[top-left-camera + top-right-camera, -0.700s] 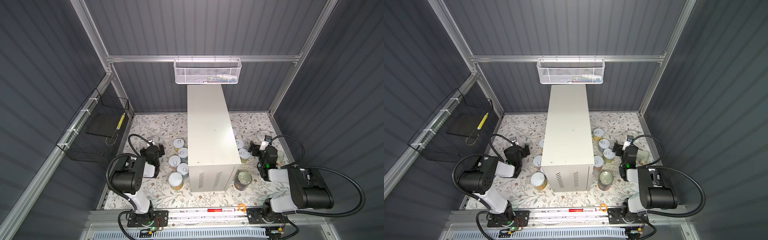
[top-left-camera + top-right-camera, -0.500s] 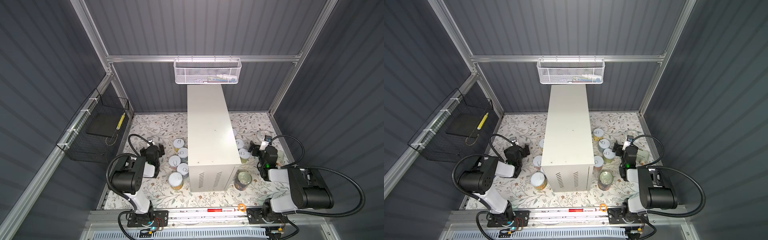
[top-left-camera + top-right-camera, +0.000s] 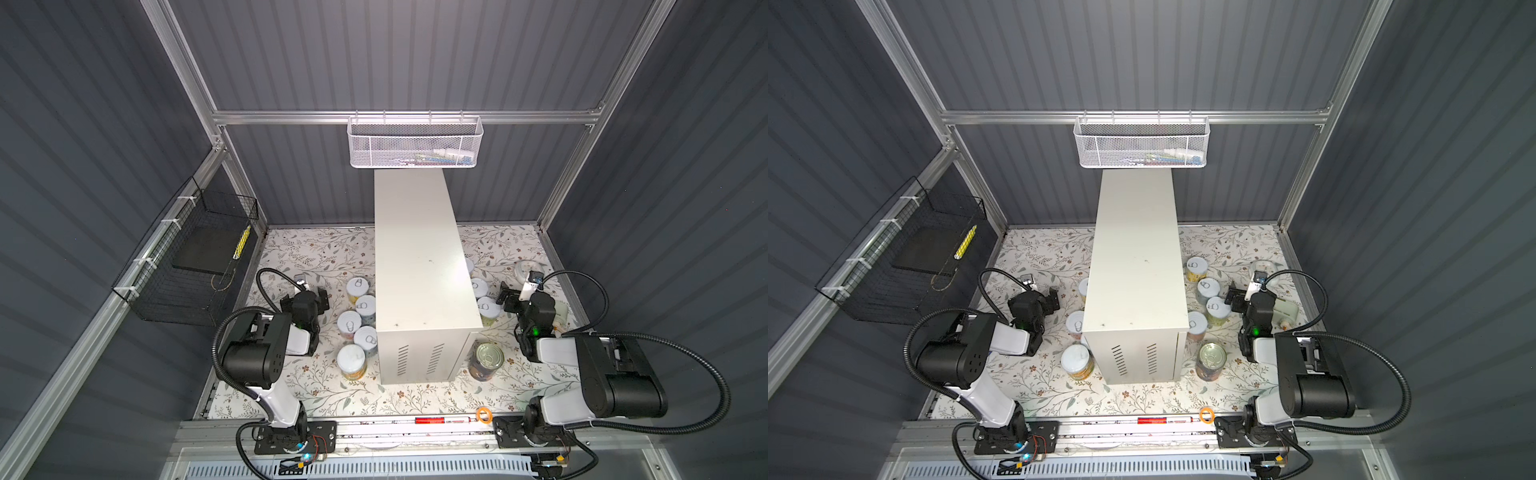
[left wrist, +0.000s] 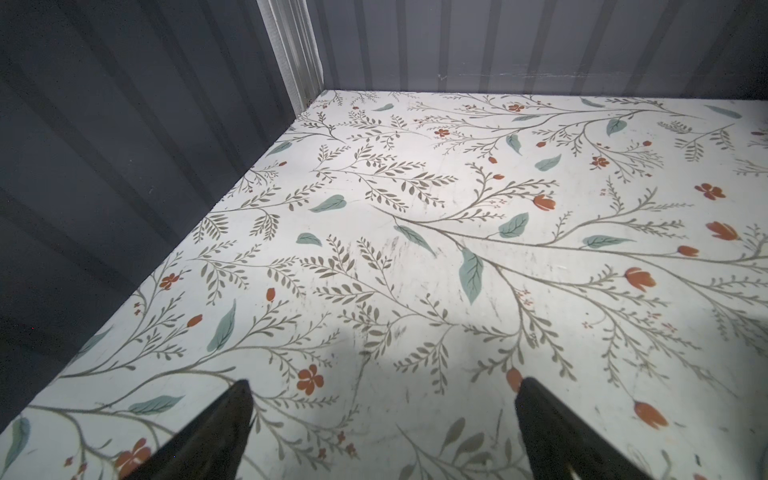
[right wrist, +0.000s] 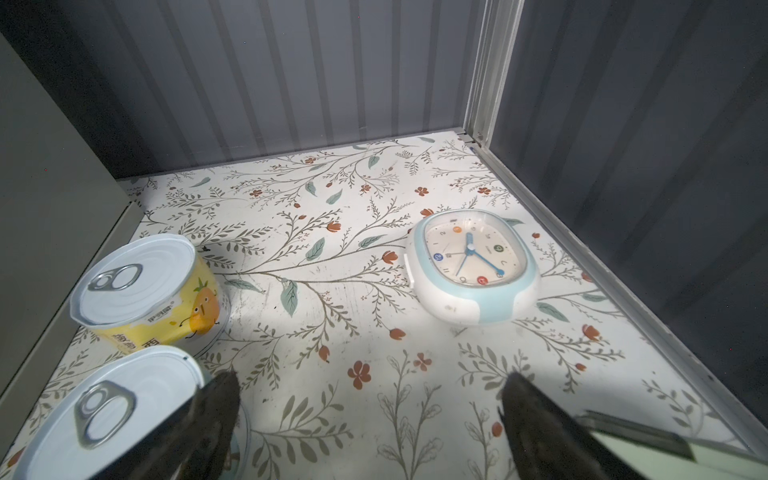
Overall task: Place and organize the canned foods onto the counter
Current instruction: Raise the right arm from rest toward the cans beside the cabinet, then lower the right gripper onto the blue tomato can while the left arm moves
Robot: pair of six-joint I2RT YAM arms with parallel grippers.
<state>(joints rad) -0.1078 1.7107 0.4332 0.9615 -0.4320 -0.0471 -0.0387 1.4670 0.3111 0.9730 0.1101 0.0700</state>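
The counter [image 3: 419,257] [image 3: 1136,266] is a tall white box with vent slots on its near end, and its flat top is bare. Several white-lidded cans [image 3: 357,286] stand on the floral floor along its left side. More cans [image 3: 1207,289] and a taller dark can [image 3: 486,359] stand along its right side. My left gripper [image 3: 304,296] [image 4: 384,386] is open over bare floor, left of the cans. My right gripper [image 3: 1246,297] [image 5: 370,380] is open, holding nothing. Beside one of its fingers are a white-lidded can [image 5: 108,411] and a yellow can [image 5: 145,286].
A white and blue clock [image 5: 473,266] lies face up near the back right corner. A white mesh basket [image 3: 415,143] hangs over the counter's far end, and a black wire basket [image 3: 195,266] hangs on the left wall. Dark walls enclose the floor.
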